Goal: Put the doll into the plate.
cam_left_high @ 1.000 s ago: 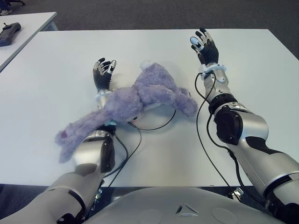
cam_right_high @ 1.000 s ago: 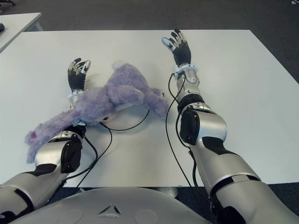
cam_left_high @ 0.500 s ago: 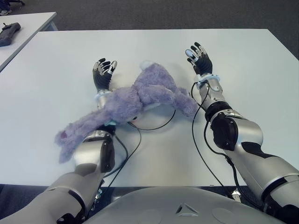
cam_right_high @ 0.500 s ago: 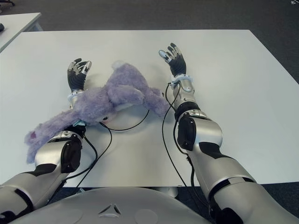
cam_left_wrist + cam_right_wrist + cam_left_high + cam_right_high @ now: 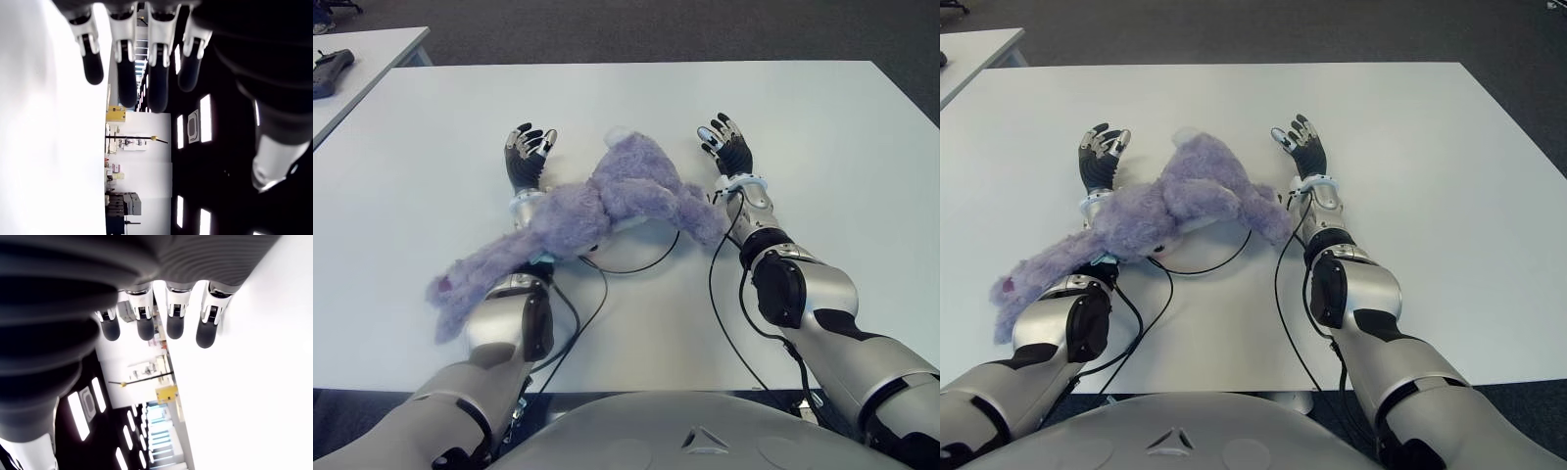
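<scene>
We see a purple plush doll (image 5: 597, 201) lying flat, stretched between our two open hands. Its body is draped over our left forearm just behind the left hand (image 5: 527, 157), and one limb reaches the right hand's (image 5: 729, 147) wrist.

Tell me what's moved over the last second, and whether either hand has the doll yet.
The right hand has come down toward the table and now shows just beside its right limb, fingers spread, holding nothing. The left hand stayed open at the doll's left, and the doll still lies draped across the left forearm on the table. Neither hand grasps it.
</scene>
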`<state>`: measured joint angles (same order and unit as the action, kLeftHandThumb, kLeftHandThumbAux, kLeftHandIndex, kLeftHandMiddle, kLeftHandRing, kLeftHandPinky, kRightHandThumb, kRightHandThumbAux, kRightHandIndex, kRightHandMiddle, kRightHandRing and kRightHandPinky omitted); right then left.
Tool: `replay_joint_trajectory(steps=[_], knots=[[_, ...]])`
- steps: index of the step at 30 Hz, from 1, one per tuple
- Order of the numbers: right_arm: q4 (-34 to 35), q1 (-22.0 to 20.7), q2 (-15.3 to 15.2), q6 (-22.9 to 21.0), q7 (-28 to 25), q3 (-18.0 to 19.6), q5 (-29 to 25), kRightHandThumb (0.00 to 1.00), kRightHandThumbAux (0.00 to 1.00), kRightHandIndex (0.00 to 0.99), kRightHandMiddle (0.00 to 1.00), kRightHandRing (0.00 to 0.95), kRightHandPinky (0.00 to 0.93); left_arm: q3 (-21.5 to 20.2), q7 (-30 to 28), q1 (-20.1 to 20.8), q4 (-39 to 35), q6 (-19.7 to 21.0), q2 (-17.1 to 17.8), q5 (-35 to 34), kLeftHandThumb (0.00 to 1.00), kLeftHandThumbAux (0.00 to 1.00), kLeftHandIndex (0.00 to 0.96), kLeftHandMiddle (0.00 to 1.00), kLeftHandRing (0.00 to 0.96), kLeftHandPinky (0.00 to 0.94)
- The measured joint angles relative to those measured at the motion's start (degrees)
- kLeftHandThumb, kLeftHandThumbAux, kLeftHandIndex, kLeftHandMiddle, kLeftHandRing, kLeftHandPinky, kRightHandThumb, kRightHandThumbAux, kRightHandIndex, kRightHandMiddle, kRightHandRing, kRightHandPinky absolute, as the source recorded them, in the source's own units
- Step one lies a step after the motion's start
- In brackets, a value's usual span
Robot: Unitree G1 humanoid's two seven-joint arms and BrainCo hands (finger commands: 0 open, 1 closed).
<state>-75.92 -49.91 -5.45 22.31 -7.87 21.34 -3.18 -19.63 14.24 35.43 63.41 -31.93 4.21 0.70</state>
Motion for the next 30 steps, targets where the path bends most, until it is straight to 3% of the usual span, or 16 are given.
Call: replay_joint_trajectory(steps=[18,27,30], knots=[[0.6,0.61,1.06,0.3,1.24,-0.11,0.01,0.0,0.727,0.071,0.083,0.058,0.041,-0.68,-1.03,0.0,0.0,0.0,0.19,-0.78,0.0,0.66,0.249,0.326,0.294,0.189],[1.38,1.33,1.48,0.86,1.24,-0.12,0.0,0.0,0.726,0.079,0.095,0.07,0.067,-1.19,-1.4,0.0,0.0,0.0,0.19,-0.81,0.0,0.651,0.244,0.323,0.293,0.19],[1.61,1.58,1.7,1.18,1.29,-0.12,0.0,0.0,0.731,0.097,0.113,0.093,0.114,-1.4,-1.4,0.0,-0.01,0.0,0.2,-0.81,0.0,0.652,0.242,0.321,0.292,0.192]])
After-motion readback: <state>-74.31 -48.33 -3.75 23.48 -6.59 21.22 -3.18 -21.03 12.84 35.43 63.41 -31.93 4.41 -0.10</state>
